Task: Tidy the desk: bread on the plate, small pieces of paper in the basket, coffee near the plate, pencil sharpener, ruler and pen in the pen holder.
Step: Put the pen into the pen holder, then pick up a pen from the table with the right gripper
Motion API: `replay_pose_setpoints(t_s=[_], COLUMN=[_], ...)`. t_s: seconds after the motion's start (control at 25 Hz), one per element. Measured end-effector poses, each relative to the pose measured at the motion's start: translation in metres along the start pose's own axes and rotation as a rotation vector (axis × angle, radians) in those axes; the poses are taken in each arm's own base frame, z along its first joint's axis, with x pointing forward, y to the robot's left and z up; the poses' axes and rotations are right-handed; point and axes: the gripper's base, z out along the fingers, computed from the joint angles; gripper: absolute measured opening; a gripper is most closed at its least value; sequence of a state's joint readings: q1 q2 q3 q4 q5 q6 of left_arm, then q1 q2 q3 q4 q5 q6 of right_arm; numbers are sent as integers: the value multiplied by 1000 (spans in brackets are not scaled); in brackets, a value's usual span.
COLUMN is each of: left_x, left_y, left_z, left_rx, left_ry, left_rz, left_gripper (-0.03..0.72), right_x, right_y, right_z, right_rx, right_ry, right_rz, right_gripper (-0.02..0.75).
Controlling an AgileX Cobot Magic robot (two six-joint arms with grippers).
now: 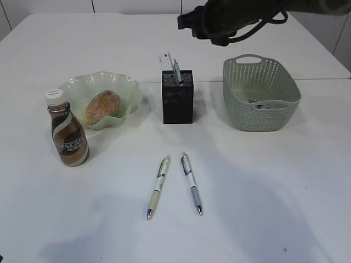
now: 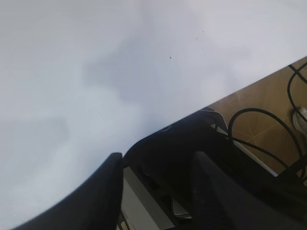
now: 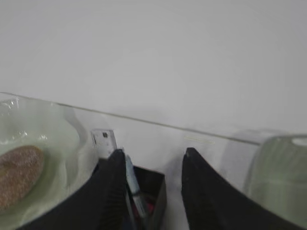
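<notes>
While 2 pens [image 1: 158,188] [image 1: 191,183] lie loose on the desk [image 1: 263,197] nearest the camera, most of the tidying looks done. Left of them the coffee [image 1: 67,129] stands just beside the plate [image 1: 122,83], which cradles the bread [image 1: 102,106]. Behind the pens, the pen holder [image 1: 177,97] keeps the ruler [image 1: 166,59] and another pen upright; the basket [image 1: 262,98] holds what seem to be paper scraps. Above the holder the right gripper [image 3: 152,179] hangs with jaws apart, empty. The left gripper [image 2: 156,189] is parted too, gripping nothing

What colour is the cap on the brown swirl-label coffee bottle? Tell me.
White; the brown swirl-label coffee bottle's cap shows best in the exterior view.
</notes>
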State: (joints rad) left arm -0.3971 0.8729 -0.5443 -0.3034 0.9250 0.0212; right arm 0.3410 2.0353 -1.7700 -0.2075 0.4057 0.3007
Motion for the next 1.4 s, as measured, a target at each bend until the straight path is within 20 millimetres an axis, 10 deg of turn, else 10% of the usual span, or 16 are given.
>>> replay_pose_setpoints(t_s=[0.36,0.88,1.4], left_x=[0,0,4], left_y=[0,0,0], left_z=[0,0,0], left_rx=[0,1,2], left_ry=[0,0,45], left_rz=[0,-1,-1], left_gripper=[328,328,328], right_x=[9,40,97], right_y=[-1,50,65], right_z=[-45,-71,-17], right_rx=[73,40,-25], right_ry=[313,641,909], right_rz=[35,-9,40], right_gripper=[320,319,319])
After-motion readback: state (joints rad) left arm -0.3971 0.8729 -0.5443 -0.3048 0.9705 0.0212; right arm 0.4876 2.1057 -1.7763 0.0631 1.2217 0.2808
